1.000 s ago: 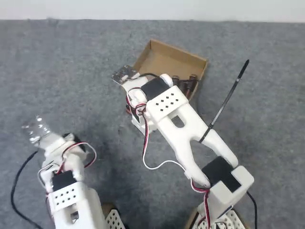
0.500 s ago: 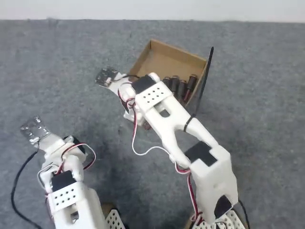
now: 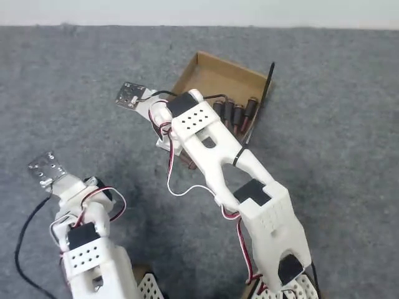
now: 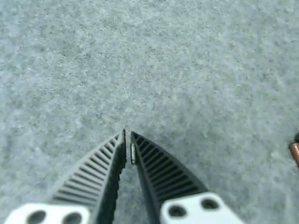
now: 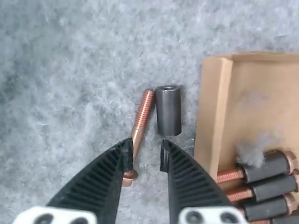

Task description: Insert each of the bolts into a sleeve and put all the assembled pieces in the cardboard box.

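The left gripper (image 4: 127, 136) hangs over bare grey carpet (image 4: 196, 65), its ribbed black fingers drawn almost together with only a thin slit between them and nothing in their hold. Well off to one side of it, a copper-coloured end (image 4: 295, 153) of something rests on the carpet, too little of it visible to tell what. Seen from above, the left arm (image 3: 87, 246) sits folded near its base, well apart from the cardboard box (image 3: 187, 73), while the right arm (image 3: 209, 140) stretches out to the box's near side, a black cable tie (image 3: 267, 87) sticking up from it. The right gripper (image 5: 144, 151) is low over the carpet, its fingers parted by a modest gap that grips nothing. A copper bolt (image 5: 141, 116) lies loose in front of one finger (image 5: 119, 163), its head close beside that fingertip and its threaded end pointing away from the gripper. A dark sleeve (image 5: 168, 110) lies just ahead of the other fingertip, parallel to the bolt and just beside its threaded end, its open bore facing away. Both lie outside the box, whose wall stands near the sleeve on the side away from the bolt. Inside the box, several assembled pieces (image 5: 264, 166) lie side by side, beside a tuft of grey fluff (image 5: 254, 148).
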Tool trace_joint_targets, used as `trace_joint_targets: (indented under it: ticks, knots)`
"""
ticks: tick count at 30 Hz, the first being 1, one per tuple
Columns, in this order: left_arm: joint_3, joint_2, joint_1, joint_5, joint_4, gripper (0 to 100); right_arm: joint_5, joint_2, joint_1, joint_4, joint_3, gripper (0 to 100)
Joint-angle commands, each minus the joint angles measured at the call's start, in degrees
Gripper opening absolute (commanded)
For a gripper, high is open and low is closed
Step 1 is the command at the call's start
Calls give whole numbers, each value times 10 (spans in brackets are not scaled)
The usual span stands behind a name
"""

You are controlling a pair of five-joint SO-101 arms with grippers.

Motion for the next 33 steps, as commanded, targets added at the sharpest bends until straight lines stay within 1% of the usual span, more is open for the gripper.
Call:
trace_joint_targets:
  ticks: [1, 5, 9, 18, 22, 33]
  knots:
    - [-18, -10, 17, -6, 1, 12, 32, -7, 16, -9, -32, 80]
    - [-18, -10, 17, -6, 1, 12, 35, 16, 19, -31, -34, 77]
    - [-18, -10, 18, -6, -6, 12, 55, 31, 18, -46, -35, 80]
    - [-16, -10, 18, -5, -14, 12, 57, 39, 19, -86, -35, 80]
    - [-16, -10, 18, -6, -14, 12, 70, 47, 23, -88, -35, 80]
    - [-16, -10, 18, -6, -14, 12, 72, 95, 32, -96, -60, 80]
